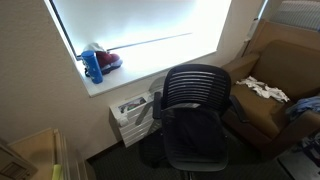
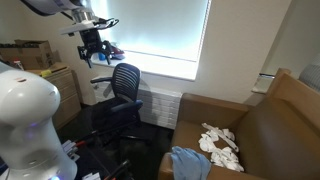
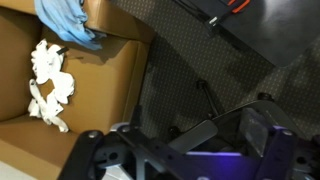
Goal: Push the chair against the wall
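Observation:
The black swivel chair (image 1: 195, 105) stands on the dark carpet with its slatted back turned to the wall (image 1: 40, 80) below the bright window (image 1: 140, 22), a short gap between them. It also shows in an exterior view (image 2: 122, 88). My gripper (image 2: 92, 45) hangs in the air above and to the left of the chair's back and does not touch it. It looks open and empty. In the wrist view the gripper (image 3: 180, 150) shows as dark fingers along the bottom edge.
A brown armchair (image 1: 275, 100) (image 2: 270, 125) (image 3: 95, 80) holds white cloths (image 3: 48, 85) and a blue cloth (image 3: 68, 20). A white heater (image 1: 132, 118) stands under the sill. A blue bottle (image 1: 93, 65) and a red item stand on the sill.

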Motion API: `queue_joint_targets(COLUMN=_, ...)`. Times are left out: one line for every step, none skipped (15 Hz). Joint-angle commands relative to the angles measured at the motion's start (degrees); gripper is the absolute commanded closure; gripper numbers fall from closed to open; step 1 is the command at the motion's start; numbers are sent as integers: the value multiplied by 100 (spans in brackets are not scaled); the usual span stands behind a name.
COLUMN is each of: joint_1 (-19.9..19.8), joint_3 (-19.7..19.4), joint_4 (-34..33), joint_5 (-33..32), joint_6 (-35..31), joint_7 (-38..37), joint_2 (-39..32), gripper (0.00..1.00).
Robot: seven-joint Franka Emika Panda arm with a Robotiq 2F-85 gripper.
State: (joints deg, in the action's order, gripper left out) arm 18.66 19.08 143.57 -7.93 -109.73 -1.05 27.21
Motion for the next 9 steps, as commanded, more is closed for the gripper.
queue_joint_targets(joint_1=48, joint_3=104, joint_4=11, joint_5=-275, joint_6=-118, joint_7=-113, joint_2=-26, gripper=0)
queue_joint_targets(joint_1=67, joint_3=165, joint_4=18, joint_5=-345, joint_6=-154, joint_7=-195, joint_2=-43, gripper=0)
queue_joint_targets(joint_1=76, joint_3=163, joint_4=17, joint_5=-333, joint_6=-151, joint_7=-196, joint_2=-43, gripper=0)
queue_joint_targets(joint_1=74, joint_3=151, joint_4=16, joint_5=-332, joint_6=-151, joint_7=-195, joint_2=-41, gripper=0)
queue_joint_targets(joint_1=-37, joint_3=125, joint_4=57, joint_5=-353, joint_6=-294, joint_7=-488, joint_2=52, gripper=0)
queue_joint_targets(joint_1=-121, joint_3=26, joint_4=143, joint_5=-211, joint_6=-713, joint_7=-765, joint_2=-18, gripper=0)
queue_joint_targets(joint_1=-192, joint_3=51, joint_4=187, joint_5=-235, joint_6=-974, joint_7=-1045, joint_2=-119, gripper=0)
queue_joint_targets(joint_1=-303, joint_3=136, joint_4=284, joint_5=-400, joint_6=-1405, joint_7=-1430, joint_2=-233, gripper=0)
queue_joint_targets(joint_1=-420, joint_3=227, joint_4=370, joint_5=-549, joint_6=-1792, joint_7=-1809, joint_2=-329, gripper=0)
